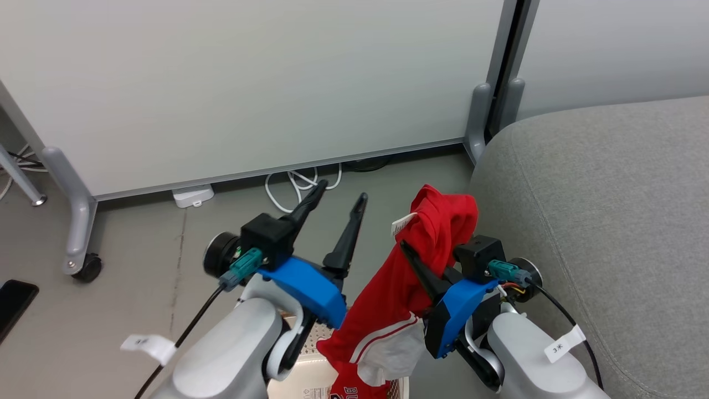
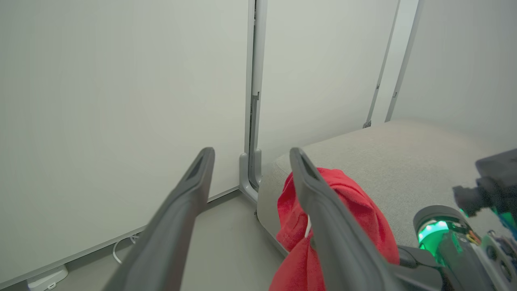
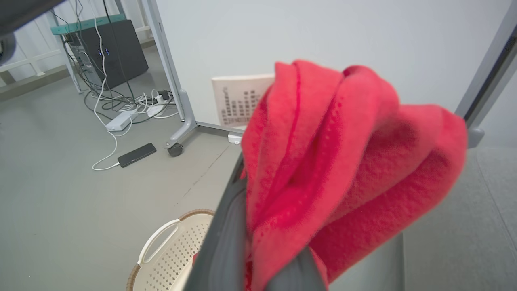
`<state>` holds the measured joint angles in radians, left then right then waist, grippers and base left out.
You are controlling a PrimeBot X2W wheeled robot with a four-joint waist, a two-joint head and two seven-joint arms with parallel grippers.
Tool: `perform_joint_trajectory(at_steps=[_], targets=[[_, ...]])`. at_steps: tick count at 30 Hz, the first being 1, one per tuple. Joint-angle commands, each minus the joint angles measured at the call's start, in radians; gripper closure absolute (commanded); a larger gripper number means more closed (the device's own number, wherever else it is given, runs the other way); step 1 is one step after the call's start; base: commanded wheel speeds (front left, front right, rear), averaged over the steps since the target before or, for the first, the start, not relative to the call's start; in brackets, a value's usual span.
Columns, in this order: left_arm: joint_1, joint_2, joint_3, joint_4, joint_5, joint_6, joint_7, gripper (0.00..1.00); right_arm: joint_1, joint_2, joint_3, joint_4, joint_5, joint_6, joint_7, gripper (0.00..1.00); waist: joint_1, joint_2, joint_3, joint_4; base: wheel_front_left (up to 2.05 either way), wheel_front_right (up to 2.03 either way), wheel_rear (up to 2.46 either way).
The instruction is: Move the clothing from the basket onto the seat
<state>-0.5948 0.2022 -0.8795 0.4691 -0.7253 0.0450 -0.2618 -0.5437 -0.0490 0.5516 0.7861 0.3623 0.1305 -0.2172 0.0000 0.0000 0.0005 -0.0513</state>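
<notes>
My right gripper (image 1: pixel 411 248) is shut on a bunch of red clothing (image 1: pixel 437 233), held up beside the grey seat (image 1: pixel 609 210). The cloth drapes down, showing white trim, toward the cream basket (image 1: pixel 310 382) at the bottom edge, where more red fabric with white letters (image 1: pixel 352 390) lies. In the right wrist view the red clothing (image 3: pixel 343 161) covers the fingers (image 3: pixel 226 242), with the basket (image 3: pixel 169 250) below. My left gripper (image 1: pixel 340 197) stands open to the left of the cloth, holding nothing. The left wrist view looks past the open left gripper (image 2: pixel 250 155) at the clothing (image 2: pixel 355 214) and the seat (image 2: pixel 404 161).
White partition panels (image 1: pixel 249 83) on grey castered feet (image 1: pixel 83 260) stand behind. White cables (image 1: pixel 293 188) lie at their base. A black phone (image 3: pixel 137 154) on a cable and a power strip (image 3: pixel 121 120) lie on the grey floor; a black computer case (image 3: pixel 113 52) stands farther off.
</notes>
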Motion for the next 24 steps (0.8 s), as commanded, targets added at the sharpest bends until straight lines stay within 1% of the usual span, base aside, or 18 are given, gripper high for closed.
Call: perform_joint_trajectory(at_steps=[1, 5, 8, 11, 18, 24], targets=[[0.056, 0.015, 0.053, -0.035, 0.037, 0.004, -0.004, 0.0, -0.012, -0.002, 0.004, -0.012, -0.002, 0.0, 0.002, 1.0, 0.0, 0.0, 0.005, -0.018, 0.0, 0.0, 0.0], [0.184, 0.035, 0.188, -0.122, 0.133, -0.01, -0.004, 0.0, -0.012, -0.002, 0.008, -0.03, -0.011, 0.0, 0.009, 1.0, 0.0, 0.0, 0.011, -0.045, 0.0, 0.0, 0.0], [0.277, 0.037, 0.285, -0.16, 0.193, -0.022, -0.004, 0.0, -0.007, -0.002, 0.009, -0.04, -0.021, 0.0, 0.012, 1.0, 0.0, 0.0, 0.015, -0.066, 0.0, 0.0, 0.0], [0.348, 0.029, 0.359, -0.182, 0.253, -0.037, -0.004, 0.0, 0.001, -0.002, 0.007, -0.047, -0.03, 0.0, 0.016, 1.0, 0.0, 0.0, 0.018, -0.082, 0.0, 0.0, 0.0], [0.484, -0.003, 0.482, -0.202, 0.35, -0.074, -0.004, 0.0, 0.02, -0.002, 0.008, -0.067, -0.036, 0.0, 0.027, 1.0, 0.0, 0.0, 0.018, -0.123, 0.0, 0.0, 0.0], [0.534, -0.034, 0.553, -0.19, 0.398, -0.107, -0.004, 0.0, 0.024, -0.002, 0.008, -0.089, -0.032, 0.0, 0.033, 1.0, 0.0, 0.0, 0.029, -0.16, 0.0, 0.0, 0.0]])
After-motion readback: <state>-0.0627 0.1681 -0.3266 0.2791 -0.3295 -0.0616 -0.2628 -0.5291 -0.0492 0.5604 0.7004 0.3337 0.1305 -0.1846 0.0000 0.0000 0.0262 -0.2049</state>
